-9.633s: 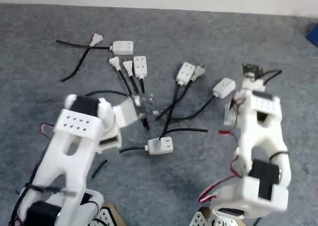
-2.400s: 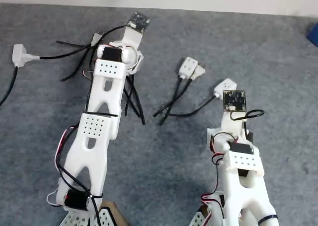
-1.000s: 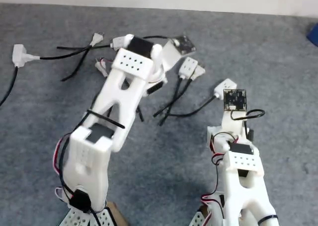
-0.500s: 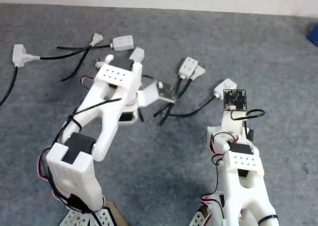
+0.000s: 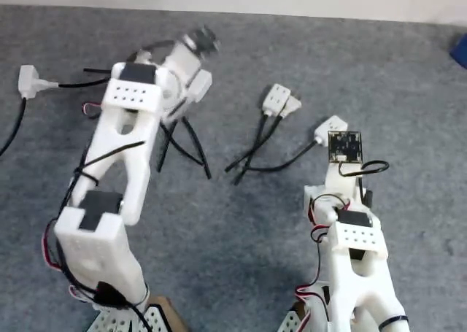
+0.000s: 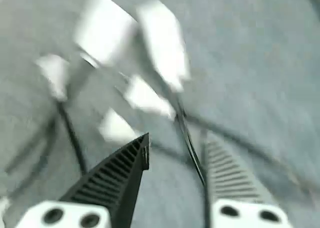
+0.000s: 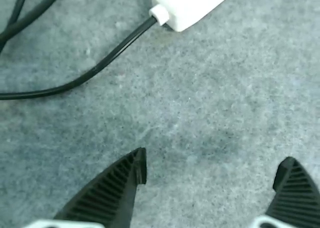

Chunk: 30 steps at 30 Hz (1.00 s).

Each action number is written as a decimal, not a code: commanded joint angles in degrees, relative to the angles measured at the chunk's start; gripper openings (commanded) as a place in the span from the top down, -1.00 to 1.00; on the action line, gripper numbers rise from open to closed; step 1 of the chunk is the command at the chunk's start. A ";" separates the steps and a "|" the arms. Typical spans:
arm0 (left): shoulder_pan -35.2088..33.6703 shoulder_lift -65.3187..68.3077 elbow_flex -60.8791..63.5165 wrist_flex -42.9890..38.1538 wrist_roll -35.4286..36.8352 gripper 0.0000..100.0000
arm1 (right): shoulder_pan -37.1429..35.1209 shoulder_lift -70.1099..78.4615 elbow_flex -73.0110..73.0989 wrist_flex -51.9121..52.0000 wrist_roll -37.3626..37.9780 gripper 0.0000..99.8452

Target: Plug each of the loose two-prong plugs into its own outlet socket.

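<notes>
the left arm (image 5: 131, 102) has swung away from the middle of the carpet, where it was half a second ago, and is back over the tangle of white plugs and sockets (image 6: 155, 42) on the far left side, its own view smeared by the motion. the left gripper (image 6: 177, 138) is only a little open and holds nothing; a black cord (image 6: 189, 143) crosses the carpet beneath the gap. the right gripper (image 7: 214, 158) has stayed put, jaws wide apart and empty, just short of a white socket (image 7: 192, 2). another socket and plug (image 5: 279, 102) lie side by side between the arms. with no plug in hand, the left arm seems to be still picking its target.
</notes>
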 commanded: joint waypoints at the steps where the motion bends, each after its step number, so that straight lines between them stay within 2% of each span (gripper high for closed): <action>1: 1.80 9.45 -11.30 -7.12 5.10 0.55 | -0.48 0.31 -0.13 -1.45 1.05 0.23; 6: 1.98 27.38 -33.01 -6.07 8.97 0.54 | -0.48 0.31 0.22 -1.54 1.05 0.23; 11: 1.71 44.18 -57.27 1.76 8.79 0.55 | -0.48 0.31 0.75 -1.63 1.14 0.23; 15: 1.10 53.32 -70.81 6.59 8.70 0.55 | -0.48 0.31 0.75 -1.63 1.14 0.23; 17: 1.19 55.25 -74.07 8.97 8.70 0.63 | -0.48 0.31 0.84 -1.63 1.14 0.23; 20: 2.07 54.46 -75.91 12.66 5.19 0.95 | -0.48 0.31 1.19 -2.59 1.14 0.23; 21: 2.68 53.76 -76.00 14.68 3.60 1.00 | -0.48 0.31 1.27 -3.47 1.14 0.23; 24: 5.14 50.24 -75.74 22.95 0.70 1.00 | -0.48 0.31 1.27 -3.82 1.14 0.23; 28: 8.48 45.32 -75.91 35.34 0.44 0.99 | -0.48 0.31 1.27 -3.82 1.14 0.23; 30: 9.80 42.86 -75.38 38.51 0.62 0.99 | -0.48 0.31 1.27 -3.82 1.14 0.23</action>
